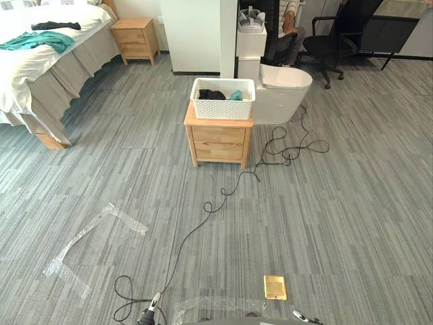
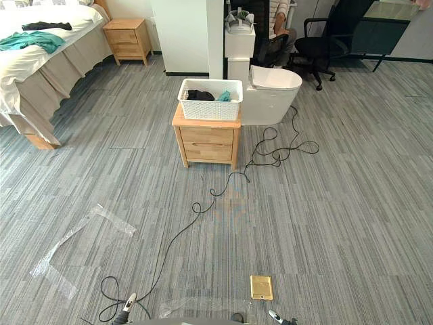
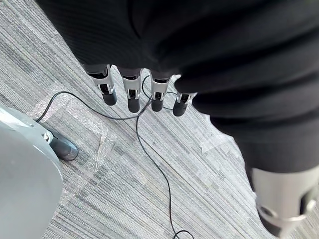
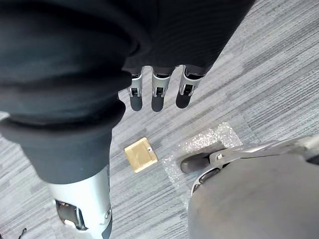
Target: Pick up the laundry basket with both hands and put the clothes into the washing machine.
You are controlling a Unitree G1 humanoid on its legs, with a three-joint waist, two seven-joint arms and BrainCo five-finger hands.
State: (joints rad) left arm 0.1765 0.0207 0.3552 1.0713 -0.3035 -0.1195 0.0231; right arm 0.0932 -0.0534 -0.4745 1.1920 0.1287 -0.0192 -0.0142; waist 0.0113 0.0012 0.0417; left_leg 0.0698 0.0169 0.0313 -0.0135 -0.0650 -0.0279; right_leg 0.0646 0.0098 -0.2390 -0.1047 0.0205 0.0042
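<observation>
1. Both hands hang low over the grey carpet at the near edge of the scene. The left hand has its fingers straight and spread apart, holding nothing. The right hand is the same, fingers loose and empty.
2. Far left stands the bed, with a teal garment and a dark garment lying on its cover.
3. Far and slightly right of centre sits a white toilet-shaped unit with its lid down. A person sits behind it, and a black office chair is further right.
4. Just left of that unit, touching or nearly so, is a wooden nightstand with two drawers. A second one stands far off beside the bed.
5. On the nearer nightstand rests the laundry basket, white and perforated, upright, well apart from both hands.
6. Inside the basket lie the clothes, mostly dark, with a teal piece at the right.
7. Clear tape is stuck to the carpet near left.
8. Nearby, right of centre, a small brass floor plate sits flush in the carpet.
</observation>
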